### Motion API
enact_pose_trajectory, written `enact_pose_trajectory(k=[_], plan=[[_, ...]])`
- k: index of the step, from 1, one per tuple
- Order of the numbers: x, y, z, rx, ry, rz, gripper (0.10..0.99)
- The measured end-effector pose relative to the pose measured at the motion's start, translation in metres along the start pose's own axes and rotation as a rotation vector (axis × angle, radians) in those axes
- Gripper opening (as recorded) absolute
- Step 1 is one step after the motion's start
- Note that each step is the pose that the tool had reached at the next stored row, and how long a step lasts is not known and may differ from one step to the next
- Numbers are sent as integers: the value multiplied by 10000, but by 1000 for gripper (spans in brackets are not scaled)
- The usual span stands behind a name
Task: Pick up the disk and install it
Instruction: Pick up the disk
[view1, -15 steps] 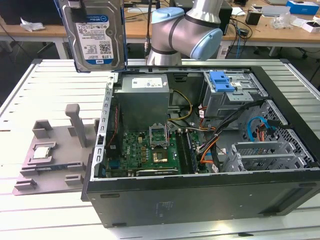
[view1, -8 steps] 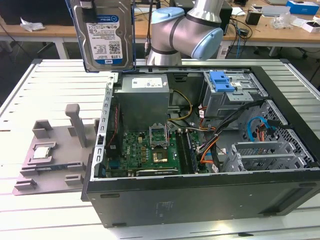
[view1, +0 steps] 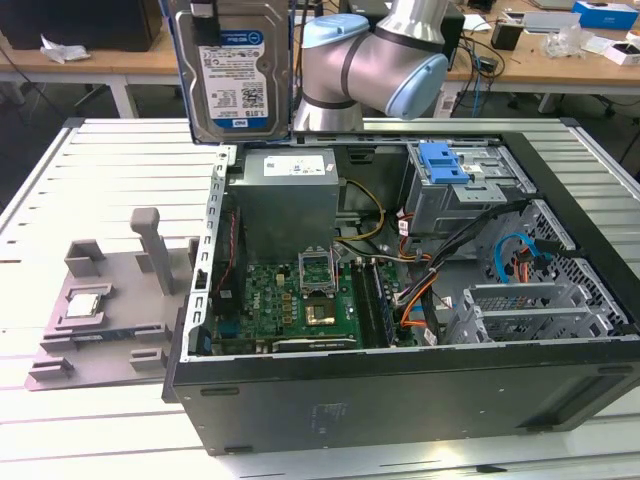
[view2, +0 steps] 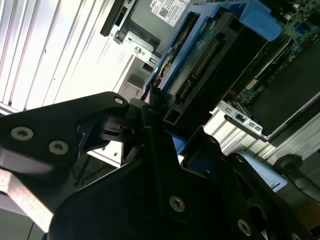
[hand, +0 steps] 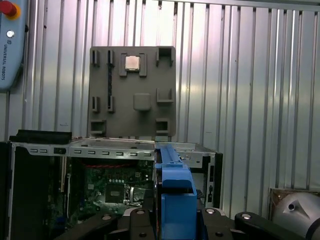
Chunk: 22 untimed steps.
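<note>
Closest to me, the open computer case (view1: 400, 390) lies on the slatted metal surface (view1: 60, 190), its motherboard (view1: 290, 300) facing up. Just beside it, toward the exterior view's left, a grey fixture plate (view1: 100, 320) rests on the surface with a small square CPU chip (view1: 82, 305) seated in it. Deeper inside the case, a blue latch (view1: 445, 160) tops the grey drive cage. Now look up: the disk (view1: 232, 75) hangs upright above the case's far corner, label towards us, clear of everything below. In the first wrist view the hand (hand: 177, 222) is clamped on it, black fingers (hand: 225, 222) pressed against either side of its blue bracket. Behind it bends the arm (view1: 390, 60), with wooden desks (view1: 100, 55) beyond.
</note>
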<state>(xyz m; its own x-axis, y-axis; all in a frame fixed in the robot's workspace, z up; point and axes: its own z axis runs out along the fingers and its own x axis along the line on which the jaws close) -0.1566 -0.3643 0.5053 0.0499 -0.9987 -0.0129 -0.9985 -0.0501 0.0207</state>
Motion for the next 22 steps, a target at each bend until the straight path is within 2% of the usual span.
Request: enact_pose_trajectory(k=[11,22], plan=[[17,-342,-7,-6,-1,-1,369],[37,-746,-16,-12,-1,-1,369]])
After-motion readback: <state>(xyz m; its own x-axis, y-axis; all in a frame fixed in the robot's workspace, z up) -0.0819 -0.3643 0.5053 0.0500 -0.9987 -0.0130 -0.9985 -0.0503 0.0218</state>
